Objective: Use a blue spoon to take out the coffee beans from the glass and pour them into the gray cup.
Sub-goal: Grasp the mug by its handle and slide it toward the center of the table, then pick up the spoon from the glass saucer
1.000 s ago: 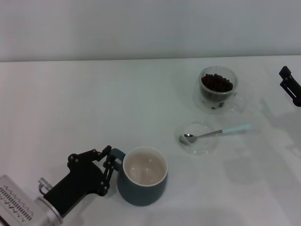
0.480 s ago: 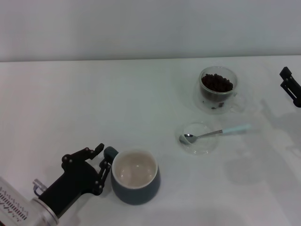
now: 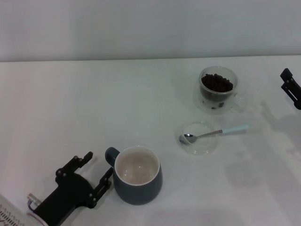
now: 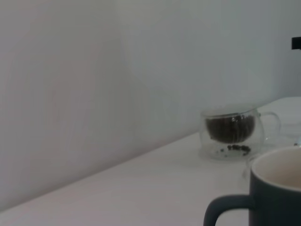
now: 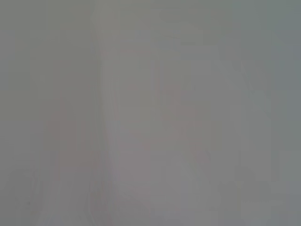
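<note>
The gray cup stands upright at the front left of the table, cream inside and empty, with its handle toward the left gripper. It also shows in the left wrist view. My left gripper is open and empty just left of the handle, not touching it. The glass holding coffee beans stands at the back right and also shows in the left wrist view. The blue spoon lies with its bowl in a shallow dish. My right gripper is at the right edge, far from everything.
A flat clear glass dish sits in front of the glass and holds the spoon's bowl. A few loose beans lie at the glass's bottom. The white table ends at a pale wall behind. The right wrist view shows only plain grey.
My left gripper has let go of the gray cup's handle, opened, and drawn back toward the front left. The cup slid slightly left and nearer, then stayed still. The right arm has not moved.
</note>
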Controlling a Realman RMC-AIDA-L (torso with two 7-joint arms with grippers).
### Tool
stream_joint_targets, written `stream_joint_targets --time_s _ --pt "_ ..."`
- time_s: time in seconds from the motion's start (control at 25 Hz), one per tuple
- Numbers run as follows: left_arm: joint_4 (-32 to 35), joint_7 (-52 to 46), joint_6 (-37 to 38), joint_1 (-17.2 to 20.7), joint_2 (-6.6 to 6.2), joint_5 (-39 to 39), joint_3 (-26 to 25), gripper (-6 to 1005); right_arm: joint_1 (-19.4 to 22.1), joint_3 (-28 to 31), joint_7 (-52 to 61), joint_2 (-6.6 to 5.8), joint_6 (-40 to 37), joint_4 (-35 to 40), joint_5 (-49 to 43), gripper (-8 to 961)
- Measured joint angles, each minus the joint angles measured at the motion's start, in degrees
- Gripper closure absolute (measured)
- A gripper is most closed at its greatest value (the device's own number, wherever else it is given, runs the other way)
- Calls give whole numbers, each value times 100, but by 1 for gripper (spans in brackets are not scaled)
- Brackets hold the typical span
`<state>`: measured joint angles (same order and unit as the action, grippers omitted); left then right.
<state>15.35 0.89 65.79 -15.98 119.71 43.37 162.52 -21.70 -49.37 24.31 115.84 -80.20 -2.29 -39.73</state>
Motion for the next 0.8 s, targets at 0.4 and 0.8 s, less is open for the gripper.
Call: stream_joint_targets --time_s 0.4,0.8 --pt "104 1 632 661 -15 283 -32 282 89 -44 671 -28 -108 -162 -15 162" --pt "67 -301 2016 1180 -26 1979 -29 185 501 -983 3836 -83 3 -217 -18 168"
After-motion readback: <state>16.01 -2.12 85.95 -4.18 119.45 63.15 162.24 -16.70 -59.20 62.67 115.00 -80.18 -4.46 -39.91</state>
